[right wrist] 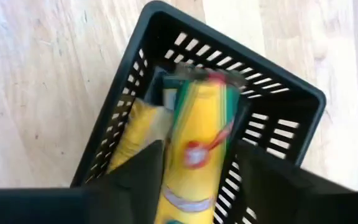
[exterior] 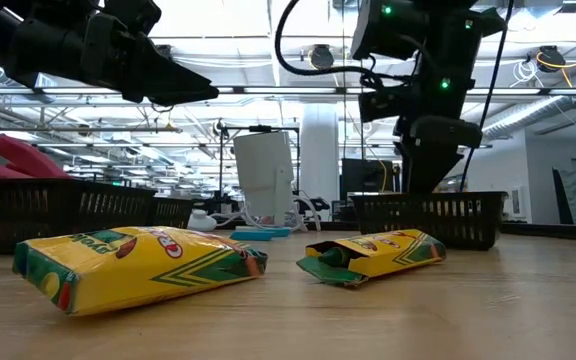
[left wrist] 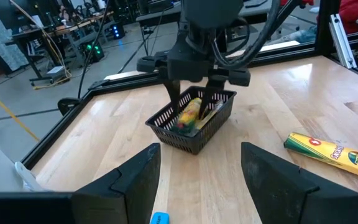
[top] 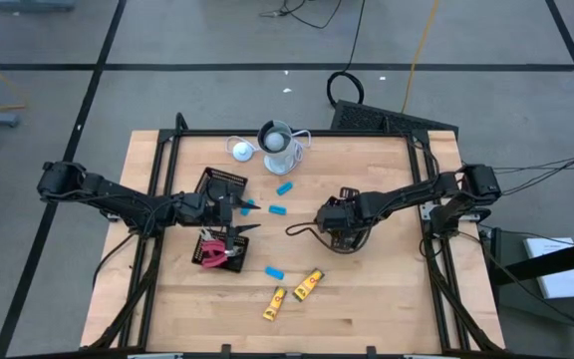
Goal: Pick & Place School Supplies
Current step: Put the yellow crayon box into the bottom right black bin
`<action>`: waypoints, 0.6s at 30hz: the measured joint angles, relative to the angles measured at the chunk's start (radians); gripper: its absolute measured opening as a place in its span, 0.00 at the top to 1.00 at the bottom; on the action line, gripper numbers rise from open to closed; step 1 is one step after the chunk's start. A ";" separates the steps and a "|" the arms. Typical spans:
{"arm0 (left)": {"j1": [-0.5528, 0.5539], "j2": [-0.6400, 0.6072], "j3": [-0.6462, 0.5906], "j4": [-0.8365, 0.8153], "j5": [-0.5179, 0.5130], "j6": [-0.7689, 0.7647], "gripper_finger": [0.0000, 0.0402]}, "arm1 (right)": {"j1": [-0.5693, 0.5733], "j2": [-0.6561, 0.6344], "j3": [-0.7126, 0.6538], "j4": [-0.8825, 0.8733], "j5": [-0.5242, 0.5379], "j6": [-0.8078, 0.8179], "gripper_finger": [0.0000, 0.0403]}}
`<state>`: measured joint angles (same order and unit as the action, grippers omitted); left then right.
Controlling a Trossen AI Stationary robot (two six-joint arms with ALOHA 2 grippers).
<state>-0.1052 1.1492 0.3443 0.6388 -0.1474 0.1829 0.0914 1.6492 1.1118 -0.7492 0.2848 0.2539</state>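
The right claw (top: 339,225) hangs low over the black mesh basket (right wrist: 272,93) at the middle of the table (top: 387,299), its fingers dipping inside the rim. Between them, in the wrist view, stands a yellow crayon box (right wrist: 197,149), tilted on end against another yellow pack already lying in the basket. The fingers stand just apart from the box on both sides, a moderate spread, so this looks like a release in progress rather than a grip.

The left claw (top: 229,207) waits wide and empty near the other basket (top: 222,184), where red-handled tools (top: 212,254) lie just beside it.

To finish this step well, I'd say the right claw should open fully and rise straight up, so neither finger drags the tilted box back out or catches the mesh wall. The box leans high and could tip over the rim if nudged.

Plenty is left: two more yellow crayon boxes (top: 309,286) lie near the front of the table, one (top: 274,303) just beside the other, and several small blue blocks (top: 278,210) are scattered between the two arms.
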 joint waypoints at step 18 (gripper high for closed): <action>0.000 0.000 0.000 0.000 0.000 0.002 0.43 | 0.168 -0.084 0.001 0.181 -0.167 -0.062 0.42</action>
<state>-0.1052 1.1492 0.3443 0.6392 -0.1478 0.1852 0.2596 1.5657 1.1126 -0.5681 0.1177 0.1920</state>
